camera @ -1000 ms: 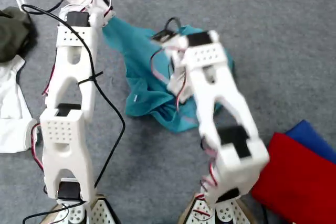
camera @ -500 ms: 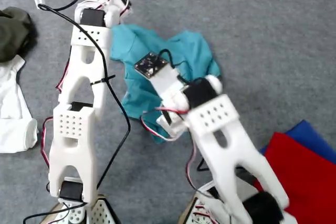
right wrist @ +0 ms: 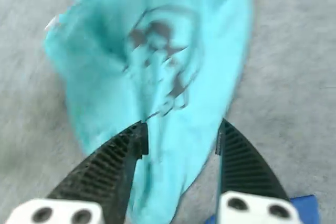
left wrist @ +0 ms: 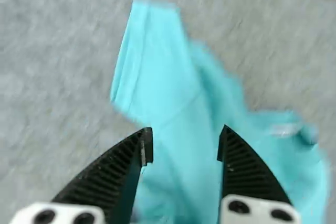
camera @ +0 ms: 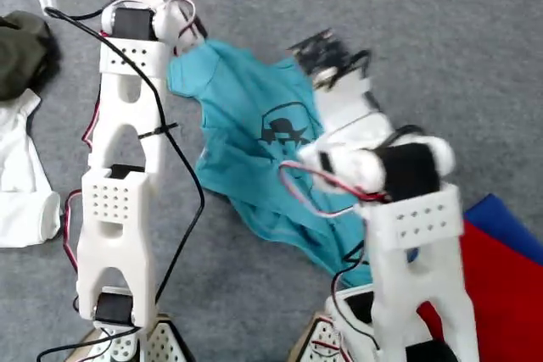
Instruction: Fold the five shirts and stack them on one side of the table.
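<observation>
Teal shirt lay rumpled on your desk, print side up
Your left gripper and right gripper both hung over it with jaws apart; a red shirt sat by the right arm.

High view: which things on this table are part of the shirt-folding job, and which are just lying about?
Part of the job:
crumpled teal printed shirt
folded red shirt lying over a blue shirt
white shirt
dark green shirt
left gripper and right gripper, both open above the teal one

Just there:
grey felt table
black cable
</observation>
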